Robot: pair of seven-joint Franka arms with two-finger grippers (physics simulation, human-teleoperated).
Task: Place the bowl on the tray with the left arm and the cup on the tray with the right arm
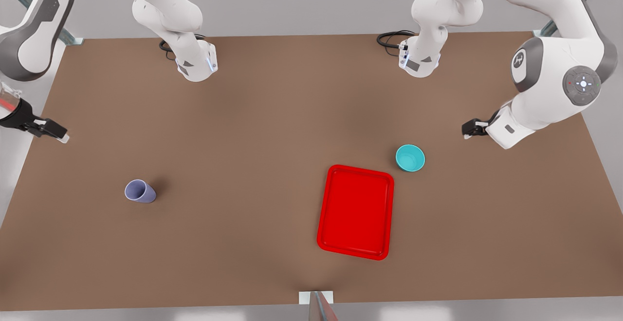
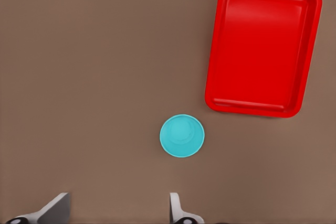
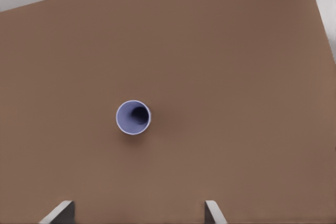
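Hovering above the brown bench (image 1: 243, 131), I keep both hands high and empty. My left hand (image 1: 471, 128) hangs near the front view's right edge, at about two o'clock from the bowl (image 1: 410, 158), fingers (image 2: 176, 207) spread wide with nothing between them. In the left wrist view the bowl (image 2: 181, 135) sits upright on the bench, just beside one corner of the tray (image 2: 262, 45) and apart from it. In the front view the bowl lies at about one o'clock from the tray (image 1: 356, 211). My right hand (image 1: 46, 130) hangs at the front view's left edge, at about ten o'clock from the cup (image 1: 140, 191), its fingers (image 3: 214, 211) also wide apart and holding nothing. The cup (image 3: 133, 117) stands upright, well apart from the tray, at its nine o'clock.
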